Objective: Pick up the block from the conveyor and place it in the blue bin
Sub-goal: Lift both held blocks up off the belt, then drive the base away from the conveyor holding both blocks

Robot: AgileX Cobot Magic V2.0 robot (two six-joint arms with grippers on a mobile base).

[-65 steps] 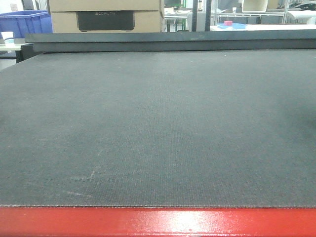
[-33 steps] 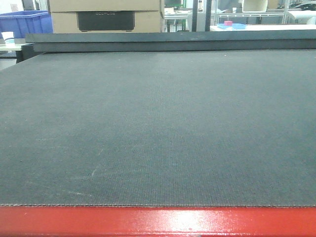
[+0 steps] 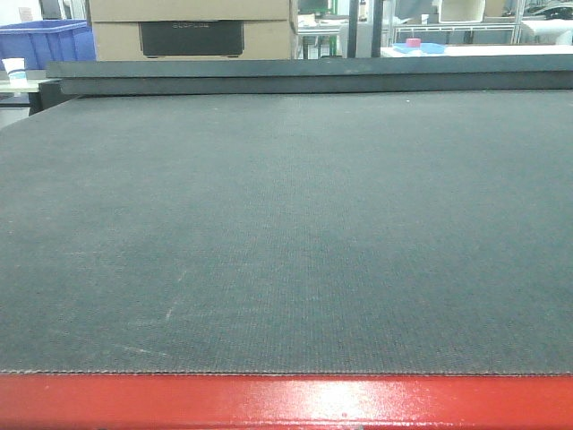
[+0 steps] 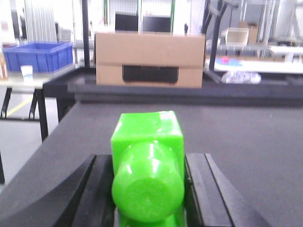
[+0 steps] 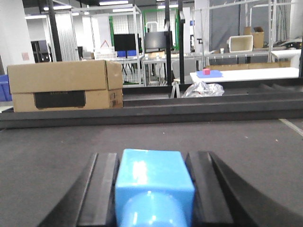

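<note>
The conveyor (image 3: 286, 224) is a wide dark grey woven belt with a red frame edge (image 3: 286, 403) at the front and a black end rail (image 3: 304, 73) at the back. No block lies on it in the front view, and no gripper shows there. In the left wrist view my left gripper (image 4: 147, 163) is shut on a glossy green block (image 4: 147, 142) just above the belt (image 4: 246, 142). In the right wrist view my right gripper (image 5: 152, 163) is shut on a light blue block (image 5: 152, 175). The blue bin (image 3: 45, 40) stands beyond the belt's far left corner, and it also shows in the left wrist view (image 4: 38, 54).
A cardboard box (image 3: 192, 27) stands behind the end rail, also in the left wrist view (image 4: 149, 59) and the right wrist view (image 5: 64, 85). A white cup (image 3: 13, 69) sits on a side table at the left. Shelving and a white table (image 5: 236, 75) lie far behind.
</note>
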